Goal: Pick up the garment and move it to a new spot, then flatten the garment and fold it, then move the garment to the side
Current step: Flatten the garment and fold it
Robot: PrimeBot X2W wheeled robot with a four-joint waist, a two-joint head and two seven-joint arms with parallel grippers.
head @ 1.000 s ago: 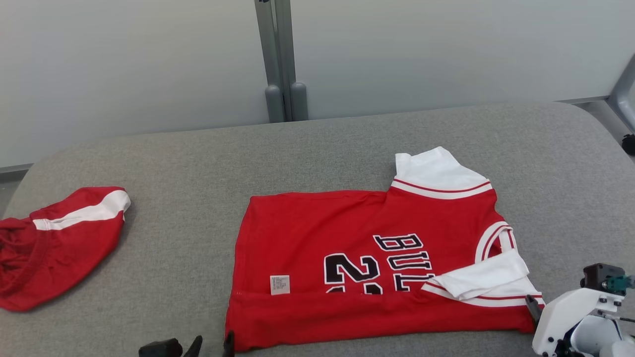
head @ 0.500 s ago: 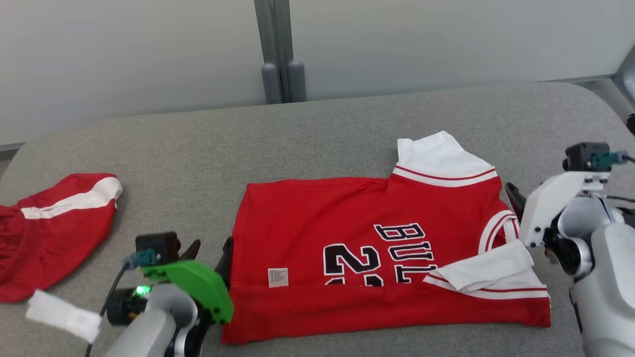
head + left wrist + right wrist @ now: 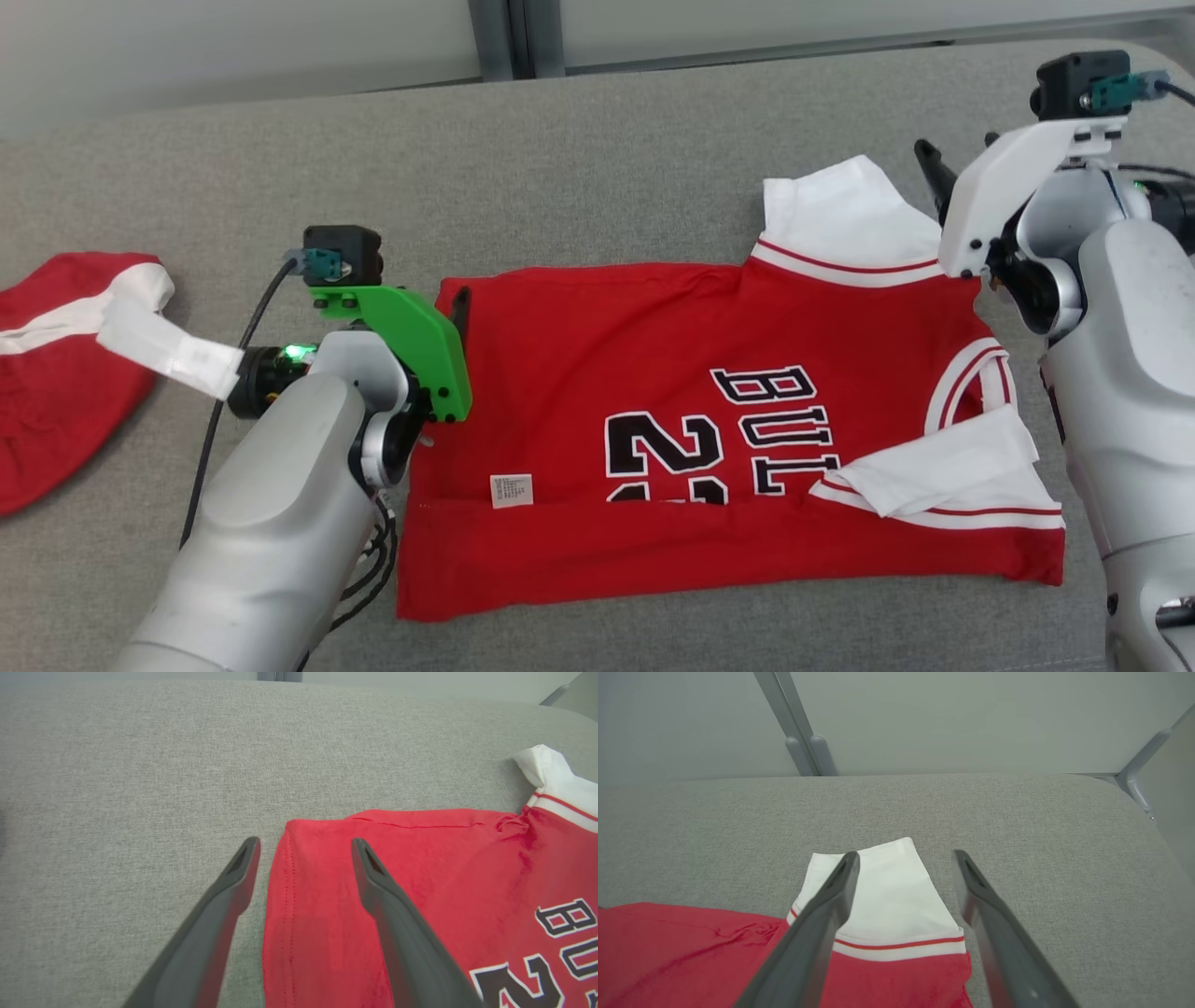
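The red garment (image 3: pixel 653 373) is lying partly folded on the grey padded surface (image 3: pixel 607 168), showing black "BUL" lettering, a large "2" cut off by the fold, and a small white tag (image 3: pixel 511 490) with print too small to read. The left gripper (image 3: pixel 303 847), fingers spread and empty, is straddling the hem at the garment's far-left corner. The right gripper (image 3: pixel 906 858), equally spread and empty, is straddling the right edge of the white sleeve (image 3: pixel 887 891) at the far right.

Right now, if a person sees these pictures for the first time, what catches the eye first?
The red basketball jersey with black-and-white lettering lies spread in the middle of the grey fabric surface. The open left end effector is at its far left corner, the open right end effector above its white sleeve. A second red garment with a white stripe lies crumpled at the left edge.
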